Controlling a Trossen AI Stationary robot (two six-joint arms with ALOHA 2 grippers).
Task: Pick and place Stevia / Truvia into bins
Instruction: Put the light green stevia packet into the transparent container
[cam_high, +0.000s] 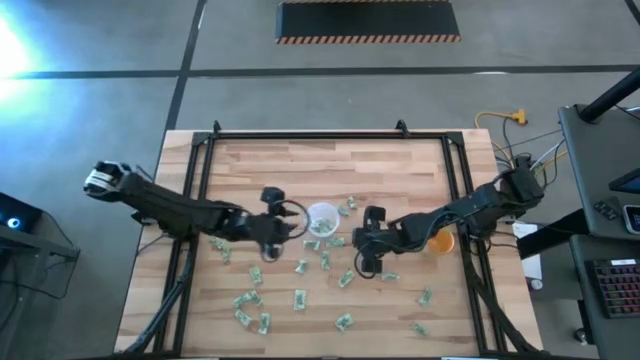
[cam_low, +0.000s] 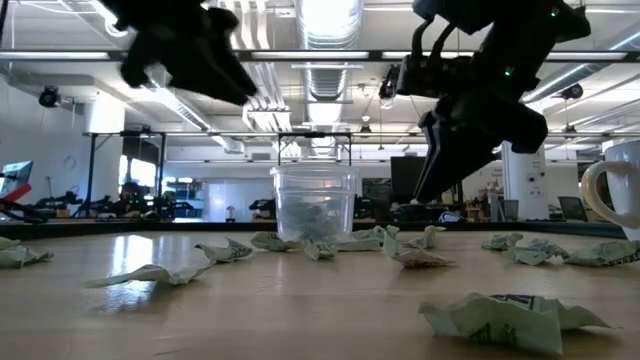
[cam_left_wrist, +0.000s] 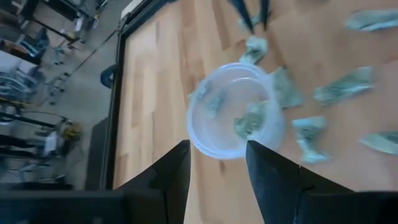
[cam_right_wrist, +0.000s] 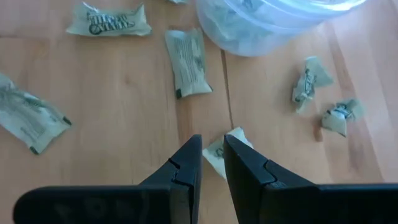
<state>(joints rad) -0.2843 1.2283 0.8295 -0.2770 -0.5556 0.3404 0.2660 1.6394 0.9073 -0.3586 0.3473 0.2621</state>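
Two steps in hand at once. Left gripper (cam_left_wrist: 214, 163) poised over the near rim of the translucent cup (cam_left_wrist: 233, 112), jaws parted and empty; several packets (cam_left_wrist: 252, 119) already lying inside the cup. Judged a deposit just completed on that side, with nothing left between the fingers.

Right gripper (cam_right_wrist: 211, 163) low over the table on the cup's other side, jaws nearly together and empty above one crumpled packet (cam_right_wrist: 225, 151). Grip not yet closed on that packet, which shows just beyond the fingertips. Judged a pick in progress — not yet lifted clear.

Remaining Stevia / Truvia packets (cam_high: 300, 298) scattered across the wooden table (cam_high: 300, 160), most of them on the side nearer the camera in the high view, a few touching or just beside the cup's base. Orange cup (cam_high: 440, 241) standing beneath the right arm, not part of the work.

Next moves, as judged:
- Right: open the jaws, go down and close on the packet, then lift straight up without dragging, carry over the cup's mouth, release only when centred — a thin hold on the packet's corner would make slippage a risk.
- Left: withdraw from the rim to give the right arm room, then descend on a loose packet lying well apart from its neighbours.

Task far from finished; many packets outstanding.
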